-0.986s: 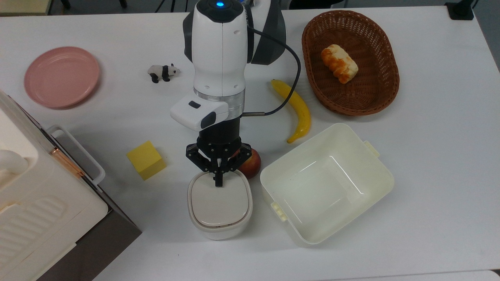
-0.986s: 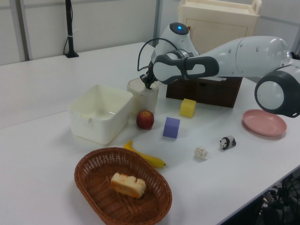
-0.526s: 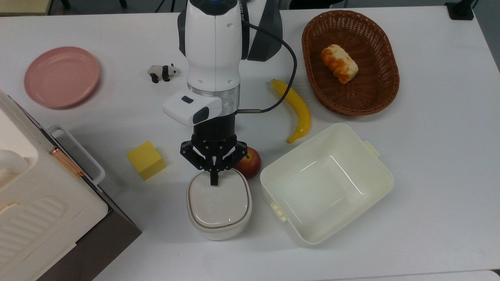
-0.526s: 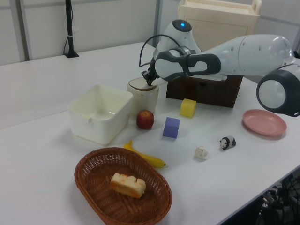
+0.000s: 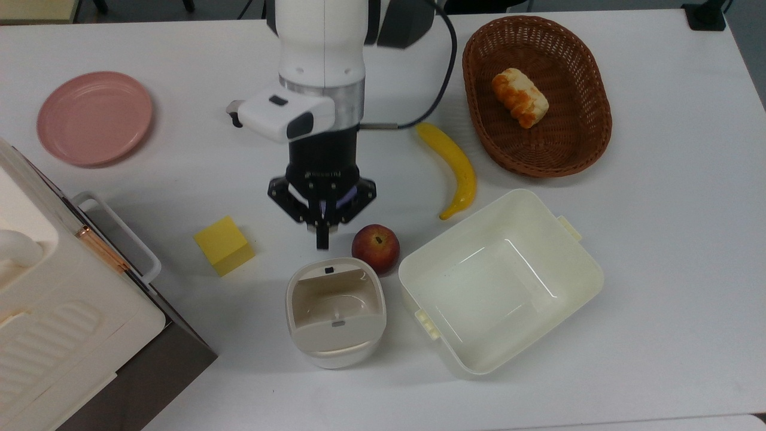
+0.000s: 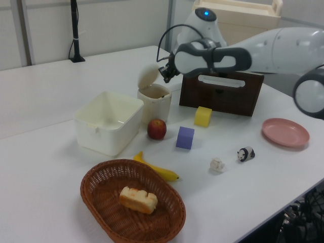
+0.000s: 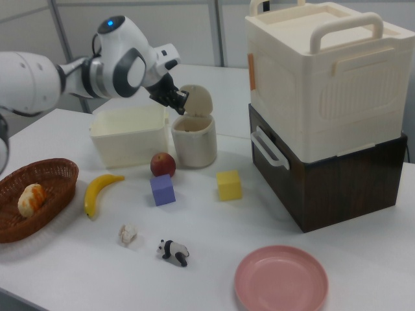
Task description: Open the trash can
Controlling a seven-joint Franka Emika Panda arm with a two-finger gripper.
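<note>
The trash can stands open near the table's front in the top view. It is a small cream rounded-square bin, and its empty inside shows. Its lid is tipped upright at the rim farthest from the arm, also seen as the lid in the right view. My gripper hangs above the table just behind the can, shut with nothing in it. In the left view the gripper is level with the raised lid, a little apart from it.
A red apple sits beside the can, with the large lidless cream tub to the top view's right. A yellow cube, a banana, a wicker basket, a pink plate and a big white appliance surround them.
The lid, flat and closed before with my fingertips at its rear edge, has sprung upright. My gripper has lifted and drawn back from the can.
</note>
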